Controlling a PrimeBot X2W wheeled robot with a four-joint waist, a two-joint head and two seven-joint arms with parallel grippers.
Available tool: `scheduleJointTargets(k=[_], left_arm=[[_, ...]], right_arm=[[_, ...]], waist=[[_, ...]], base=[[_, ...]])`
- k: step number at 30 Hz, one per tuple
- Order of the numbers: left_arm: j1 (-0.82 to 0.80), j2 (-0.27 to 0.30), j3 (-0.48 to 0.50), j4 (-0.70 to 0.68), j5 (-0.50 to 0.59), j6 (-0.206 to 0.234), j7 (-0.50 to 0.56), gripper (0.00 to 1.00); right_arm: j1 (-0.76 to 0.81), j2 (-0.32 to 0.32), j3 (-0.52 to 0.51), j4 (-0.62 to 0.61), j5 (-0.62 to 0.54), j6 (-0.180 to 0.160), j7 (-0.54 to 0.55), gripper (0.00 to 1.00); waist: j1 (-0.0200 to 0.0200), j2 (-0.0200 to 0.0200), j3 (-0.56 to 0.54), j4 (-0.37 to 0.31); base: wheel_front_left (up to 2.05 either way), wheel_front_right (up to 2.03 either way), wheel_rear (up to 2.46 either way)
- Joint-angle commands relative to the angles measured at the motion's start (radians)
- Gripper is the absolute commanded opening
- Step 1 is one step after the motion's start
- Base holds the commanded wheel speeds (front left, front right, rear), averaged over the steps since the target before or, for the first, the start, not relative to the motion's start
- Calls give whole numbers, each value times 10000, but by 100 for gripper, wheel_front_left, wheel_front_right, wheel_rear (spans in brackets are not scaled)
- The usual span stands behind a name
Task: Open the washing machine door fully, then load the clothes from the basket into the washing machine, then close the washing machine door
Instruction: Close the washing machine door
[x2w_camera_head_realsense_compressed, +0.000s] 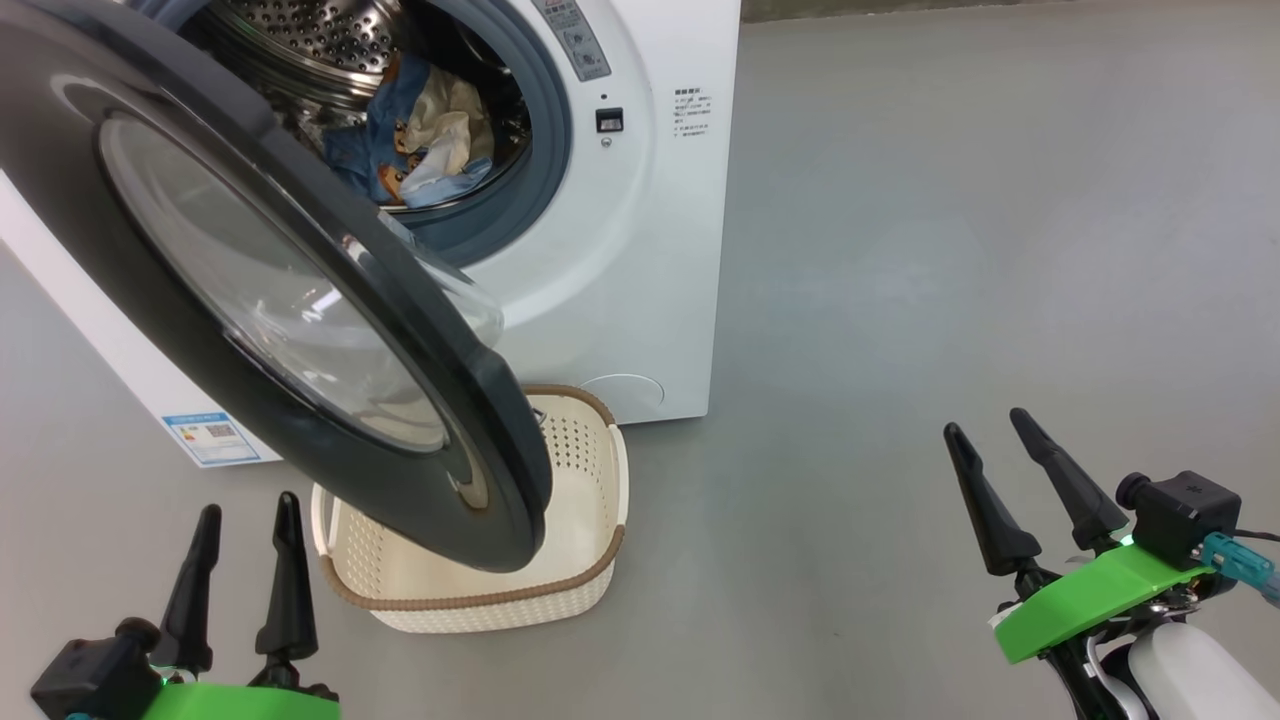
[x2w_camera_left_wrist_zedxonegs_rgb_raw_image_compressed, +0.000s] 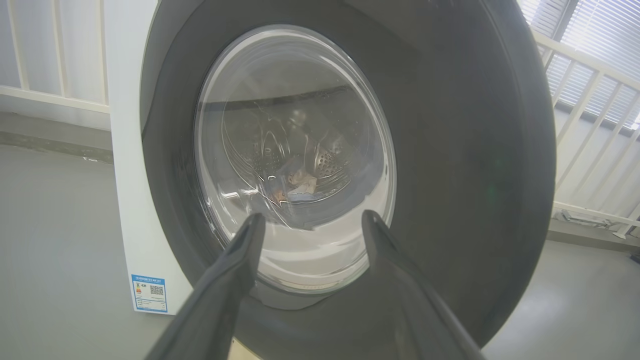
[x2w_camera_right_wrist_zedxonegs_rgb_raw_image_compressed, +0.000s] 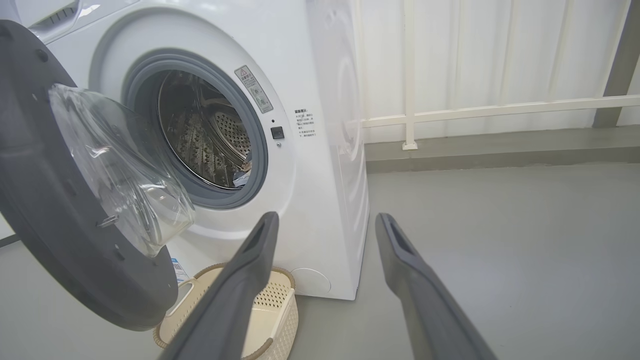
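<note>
Grey floor (x2w_camera_head_realsense_compressed: 950, 250): w/m door (x2w_camera_head_realsense_compressed: 270, 290) hides basket (x2w_camera_head_realsense_compressed: 500, 610) partly.

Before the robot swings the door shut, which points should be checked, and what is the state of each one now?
1. The washing machine door closed: not ok; it stands ajar above the basket.
2. The clothes lying inside the drum: ok.
3. The basket emptied: cannot tell; its visible part is bare, but the door hides the rest.
4. The left gripper open, holding nothing: ok.
5. The right gripper open, holding nothing: ok.
</note>
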Motion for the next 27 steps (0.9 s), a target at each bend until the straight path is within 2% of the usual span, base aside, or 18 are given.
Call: scheduleJointTargets(k=[1, 27], left_arm=[[-129, 120, 378, -295, 99, -47, -63, 100], [-169, 104, 335, -266, 171, -48, -64, 100]], right_arm=[[-227, -147, 31, -237, -80, 46, -82, 100], [-249, -111, -76, -293, -190, 46, -82, 100]], waist=[[0, 0, -1, 15], [0, 0, 76, 187]], base=[[0, 0, 0], [0, 0, 0]])
